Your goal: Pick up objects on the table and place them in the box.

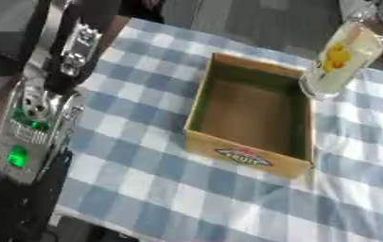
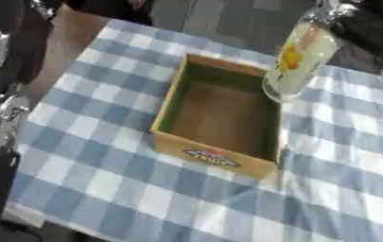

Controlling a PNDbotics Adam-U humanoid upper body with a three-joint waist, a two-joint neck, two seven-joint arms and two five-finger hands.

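In the left eye view, the open brown cardboard box with a coloured label on its front wall stands on the blue and white checked tablecloth, and its inside looks empty. A tall clear plastic bottle with a pale drink and a yellow and orange label hangs tilted just above the far right corner of the box. The robot's left arm, silver and black with green lights, reaches up to the left of the box, and its hand shows at the top. In the right eye view, the right hand is at the top of the bottle, beyond the far right corner of the box; I cannot tell how its fingers stand. I judge that the first object is close to being placed and nothing is yet inside.
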